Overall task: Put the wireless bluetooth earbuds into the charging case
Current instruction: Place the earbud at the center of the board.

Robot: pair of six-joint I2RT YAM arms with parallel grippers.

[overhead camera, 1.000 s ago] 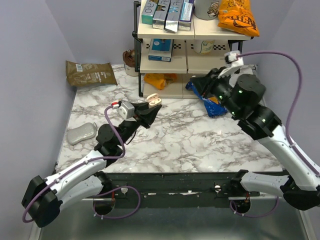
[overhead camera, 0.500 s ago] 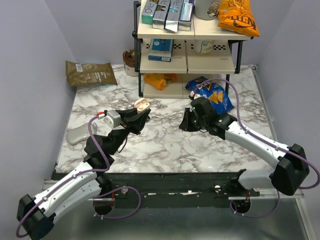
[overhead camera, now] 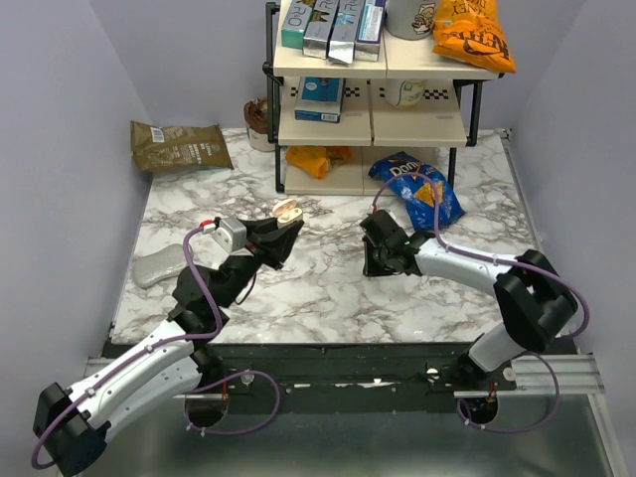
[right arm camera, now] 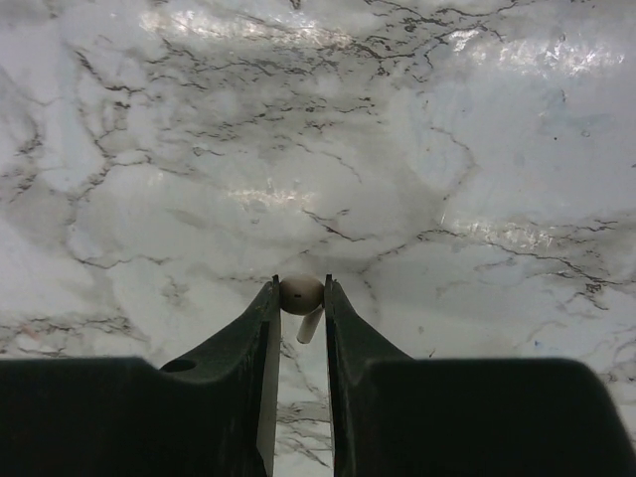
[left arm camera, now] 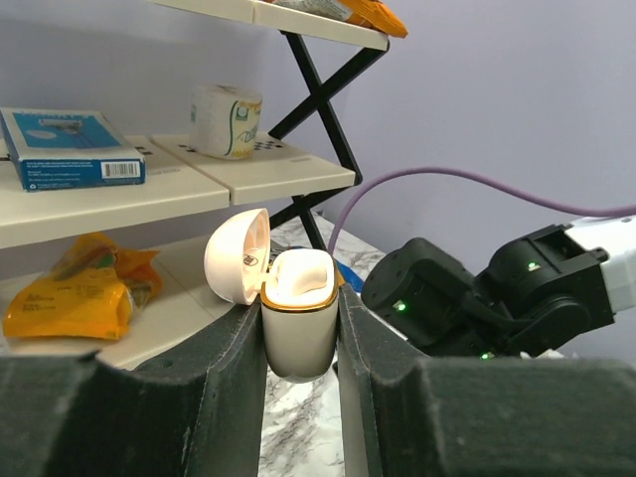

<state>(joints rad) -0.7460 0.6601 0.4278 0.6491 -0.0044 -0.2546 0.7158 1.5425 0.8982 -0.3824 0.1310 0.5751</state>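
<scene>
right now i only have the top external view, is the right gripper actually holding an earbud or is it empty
observer: holding one. In the right wrist view the right gripper is pinched on a cream earbud. The round head sits between the tips and the stem runs back between the fingers.
operator: ok and is the case lid open
observer: open. The left wrist view shows the left gripper clamping the charging case upright, with its lid swung back to one side.
operator: any bud in the case yet
observer: cannot tell. The left wrist camera sees the case from the side, so only a cream top above the gold rim shows.
</scene>
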